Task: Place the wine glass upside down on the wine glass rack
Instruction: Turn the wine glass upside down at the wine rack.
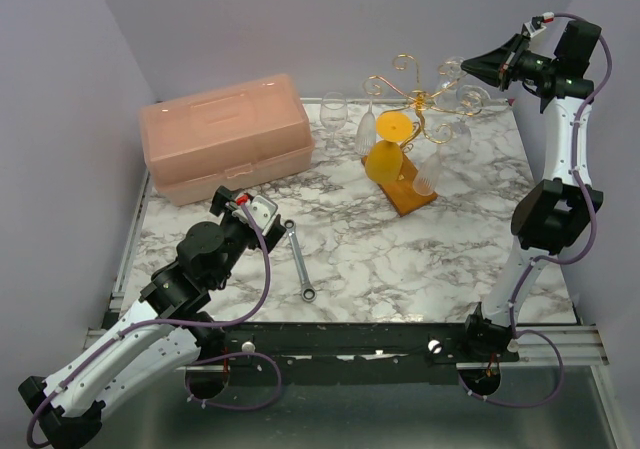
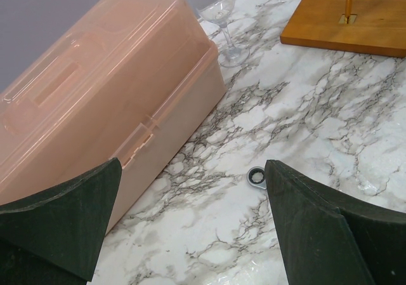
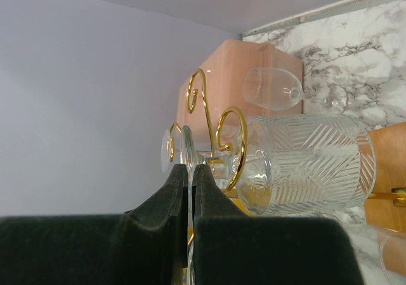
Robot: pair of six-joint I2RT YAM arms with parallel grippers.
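— From above, what's that pink box [image 1: 225, 139] on the bench [image 1: 400, 269]?
— A container with its lid down; I can't tell what's inside. The left hand [image 1: 240, 204] hovers well above the bench by its near corner, that arm stretched forward. A wrench [image 1: 300, 261] lies just beside it.
— And the right arm?
— Reared up tall with the elbow bent. The right hand [image 1: 478, 66] is level with the top scrolls of the wine glass rack [image 1: 405, 94]. The wine glass [image 1: 468, 94] sits at its fingertips among the curls. Lower down, an orange glass [image 1: 388, 147] hangs bowl-down.
— The left wrist view?
— Its fingers [image 2: 63, 221] are spread wide with nothing between them. The box is on the left and the wrench's ring end lies ahead. A clear glass [image 2: 222, 25] stands upright by the box, with the rack's brown base beyond.
— The right wrist?
— The fingers [image 3: 165, 202] are pinched tight, seemingly on the thin foot of the wine glass. Its stem lies inside a gold curl. The long axis runs crosswise to the fingers, foot at the hand, patterned bowl and mouth pointing away. Whether it hangs plumb, I can't tell.
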